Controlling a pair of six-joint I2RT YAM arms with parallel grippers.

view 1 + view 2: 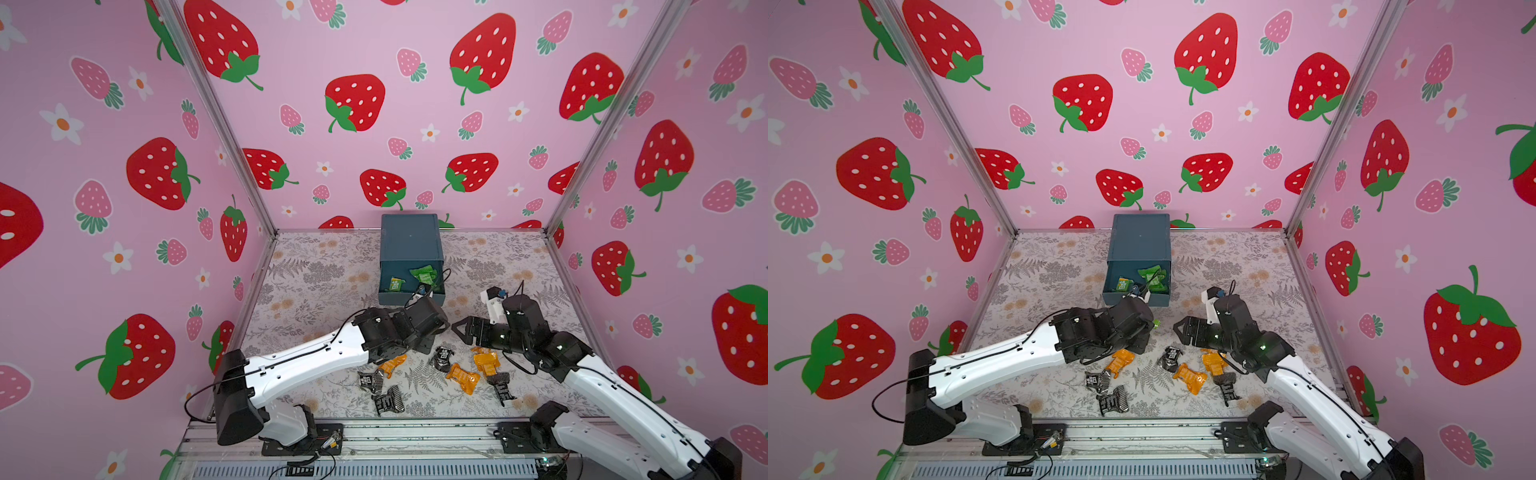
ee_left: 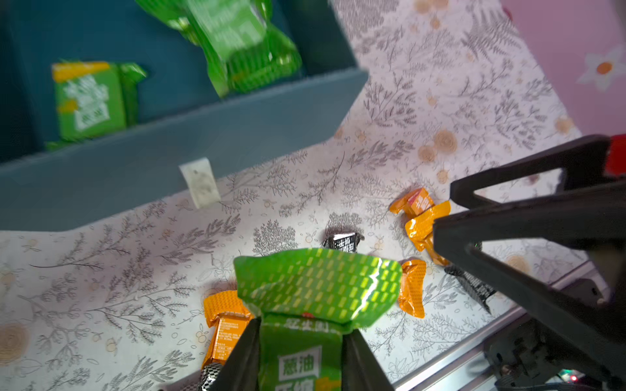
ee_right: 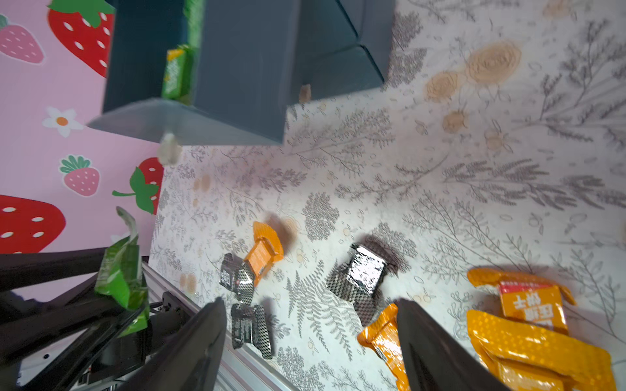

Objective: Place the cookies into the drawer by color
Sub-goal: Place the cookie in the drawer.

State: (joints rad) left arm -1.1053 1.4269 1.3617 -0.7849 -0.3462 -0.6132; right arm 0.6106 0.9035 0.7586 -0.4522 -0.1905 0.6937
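My left arm reaches in from the lower left of both top views. The left gripper is squeezed tight on a bright green crinkly foil cookie packet and holds it up off the grey flower-print table mat. In the left wrist view the packet fills the bottom middle and the open drawer sits in the upper left. So I think I am carrying it there.

In the middle of both top views, the dark teal-blue box of drawers stands by the back wall. One drawer is pulled out toward me, but I cannot tell which one. Two more green packets already lie inside it.

Lower down in the middle, the loose cookies lie mixed up on the mat. I count four black-patterned foil packets and at least three orange foil packets.

Right of the middle, the right gripper hangs over the loose packets. Its jaws are wide apart and hold nothing.

The green ones look almost done: two are in, one is on its way, and I see none loose. All the orange and black ones are left. I see no other drawer open for them yet.
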